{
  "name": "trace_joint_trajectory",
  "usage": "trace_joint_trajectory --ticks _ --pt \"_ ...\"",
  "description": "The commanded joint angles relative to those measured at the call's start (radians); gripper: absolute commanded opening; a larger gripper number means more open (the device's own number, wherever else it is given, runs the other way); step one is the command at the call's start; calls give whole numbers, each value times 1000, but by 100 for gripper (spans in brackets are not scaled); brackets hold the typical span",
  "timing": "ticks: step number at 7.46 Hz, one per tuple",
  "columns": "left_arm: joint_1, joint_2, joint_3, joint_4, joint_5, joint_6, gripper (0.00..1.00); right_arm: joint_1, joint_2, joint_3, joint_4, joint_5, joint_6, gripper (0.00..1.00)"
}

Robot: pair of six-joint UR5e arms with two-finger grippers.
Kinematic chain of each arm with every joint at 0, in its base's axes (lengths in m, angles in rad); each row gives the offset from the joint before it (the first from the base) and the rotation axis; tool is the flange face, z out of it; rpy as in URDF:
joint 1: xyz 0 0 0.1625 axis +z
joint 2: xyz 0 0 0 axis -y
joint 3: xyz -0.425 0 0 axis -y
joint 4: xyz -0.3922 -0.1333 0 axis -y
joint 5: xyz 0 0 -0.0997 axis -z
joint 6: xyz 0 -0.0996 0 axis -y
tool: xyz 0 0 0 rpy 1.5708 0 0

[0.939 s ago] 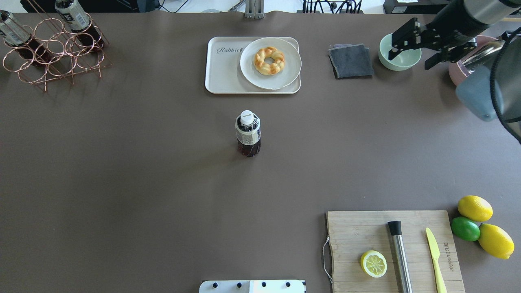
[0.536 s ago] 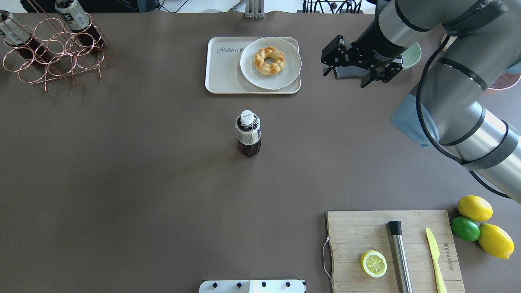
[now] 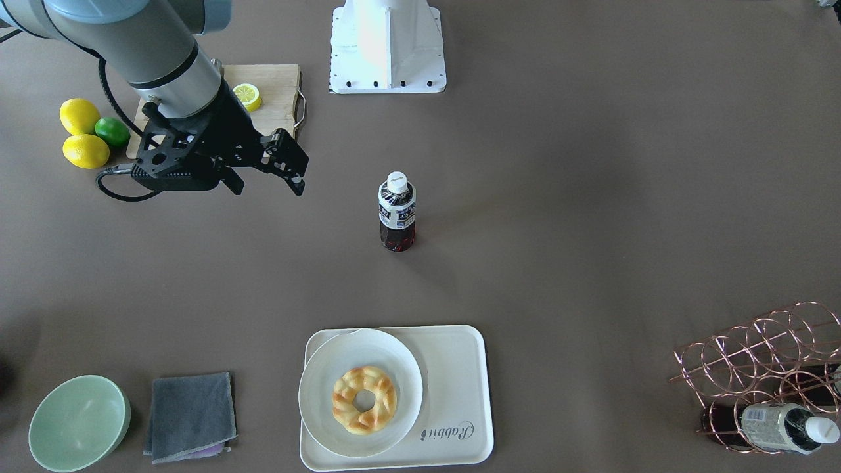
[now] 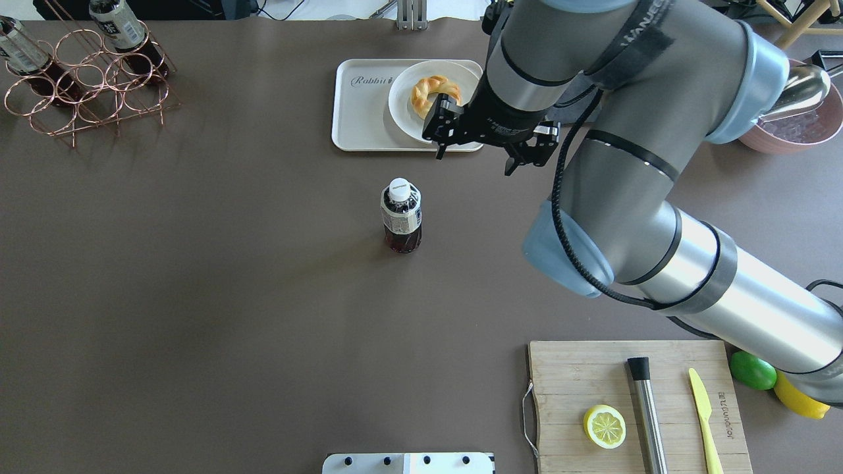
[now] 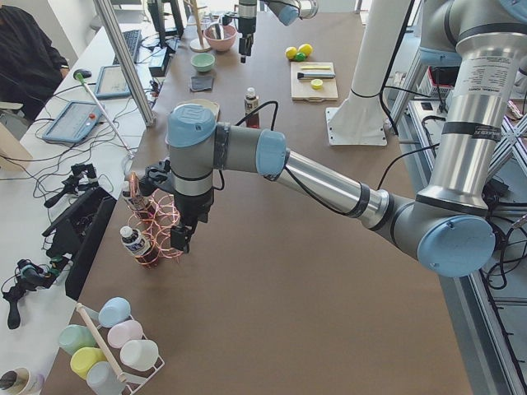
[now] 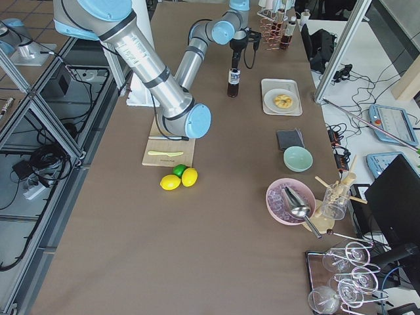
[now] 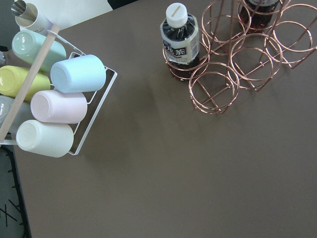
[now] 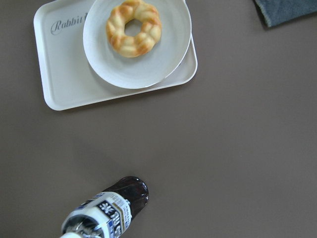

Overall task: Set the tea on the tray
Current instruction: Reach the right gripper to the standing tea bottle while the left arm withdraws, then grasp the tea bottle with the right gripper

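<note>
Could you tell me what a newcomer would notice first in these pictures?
The right pincer, open, hangs high over the table on a bulky silver arm. A tea bottle stands upright, alone, mid-table; beyond it a braided pastry lies on a plate on the tray.

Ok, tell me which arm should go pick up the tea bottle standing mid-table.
Right. The right gripper hangs open over the table not far from the upright tea, which shows in its wrist view. The left gripper is far off at the copper rack at the table's end.

Tea (image 4: 401, 216) on table (image 4: 197, 276), well apart from tray (image 4: 361, 117); plate (image 4: 403, 106) on tray
</note>
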Motion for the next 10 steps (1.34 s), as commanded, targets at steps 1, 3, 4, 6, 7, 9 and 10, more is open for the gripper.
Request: trace_joint_trajectory --ticks 1,3,4,6,7,9,10 --pt "-65 66 4 -2 1 98 98 -144 103 -12 -113 -149 64 100" --pt "-88 87 17 -3 1 132 98 -165 116 -39 -98 -189 52 100" --pt "-89 87 33 -17 1 132 98 -159 172 -114 -98 -188 49 100" --pt "-89 85 57 -40 1 131 98 -133 263 -245 -76 -174 22 100" --pt "-89 84 59 -40 1 131 98 -119 263 -260 -75 -174 -18 100" --pt "-89 84 59 -40 1 128 98 -117 255 -270 -47 -197 -61 99" --pt "-89 76 61 -40 1 126 98 -119 255 -261 -33 -237 -60 99"
